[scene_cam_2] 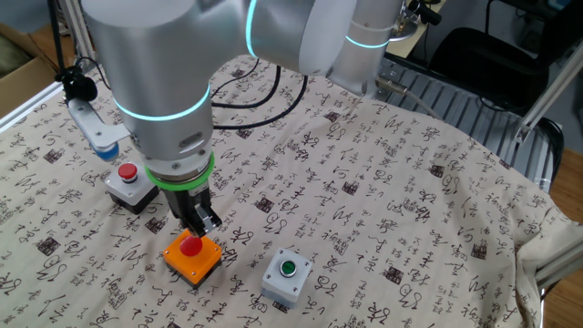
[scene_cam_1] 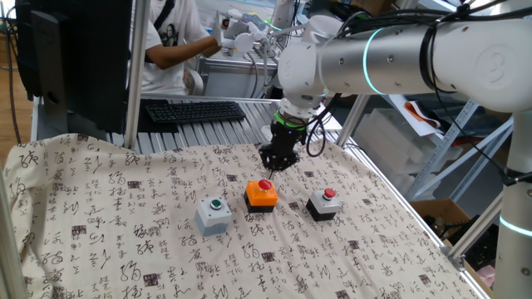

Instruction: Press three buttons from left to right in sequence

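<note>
Three buttons sit in a row on the patterned cloth. The grey box with a green cap (scene_cam_1: 214, 214) (scene_cam_2: 287, 276) is at the left in one fixed view. In the middle is the orange box with a red cap (scene_cam_1: 262, 194) (scene_cam_2: 192, 252), and the grey box with a red cap (scene_cam_1: 324, 203) (scene_cam_2: 130, 182) is at the right. My gripper (scene_cam_1: 276, 164) (scene_cam_2: 203, 227) points down, its fingers shut together with nothing held. It hangs just above and slightly behind the orange box's cap, and a small gap shows between them.
The calligraphy-print cloth (scene_cam_1: 100, 216) covers the table. A black keyboard (scene_cam_1: 194, 110) and a seated person (scene_cam_1: 170, 41) are beyond the far edge. A blue-and-white part (scene_cam_2: 96, 128) is near the arm's wrist, and black cables hang along the arm. A metal frame post (scene_cam_1: 133, 75) stands at the back.
</note>
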`<state>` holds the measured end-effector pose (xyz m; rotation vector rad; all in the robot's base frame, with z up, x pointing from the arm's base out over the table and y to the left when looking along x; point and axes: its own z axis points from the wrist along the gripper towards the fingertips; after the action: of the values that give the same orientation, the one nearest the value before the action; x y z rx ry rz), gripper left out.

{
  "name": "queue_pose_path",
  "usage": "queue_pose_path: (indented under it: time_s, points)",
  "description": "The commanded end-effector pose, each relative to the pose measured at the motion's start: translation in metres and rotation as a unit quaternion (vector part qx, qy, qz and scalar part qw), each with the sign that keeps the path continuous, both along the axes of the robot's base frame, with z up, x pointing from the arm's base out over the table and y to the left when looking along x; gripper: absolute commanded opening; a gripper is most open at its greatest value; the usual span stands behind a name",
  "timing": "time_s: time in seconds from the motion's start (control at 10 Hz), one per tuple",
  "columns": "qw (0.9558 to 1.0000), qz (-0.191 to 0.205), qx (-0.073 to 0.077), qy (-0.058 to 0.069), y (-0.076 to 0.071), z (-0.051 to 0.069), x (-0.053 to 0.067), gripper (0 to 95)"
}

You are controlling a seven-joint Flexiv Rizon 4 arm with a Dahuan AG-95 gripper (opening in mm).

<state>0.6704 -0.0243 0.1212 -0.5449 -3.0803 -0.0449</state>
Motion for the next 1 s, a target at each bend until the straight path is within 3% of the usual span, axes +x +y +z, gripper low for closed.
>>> queue_pose_path:
  time_s: [0.1,0.7,1.0]
  points:
    - [0.9999,-0.001,0.016,-0.002,0.000,0.001,0.001,0.0]
    - [0.9997,0.006,0.024,-0.001,0.004,0.001,0.000,0.0]
    - [0.9997,-0.007,0.024,0.000,0.020,0.004,-0.012,0.0]
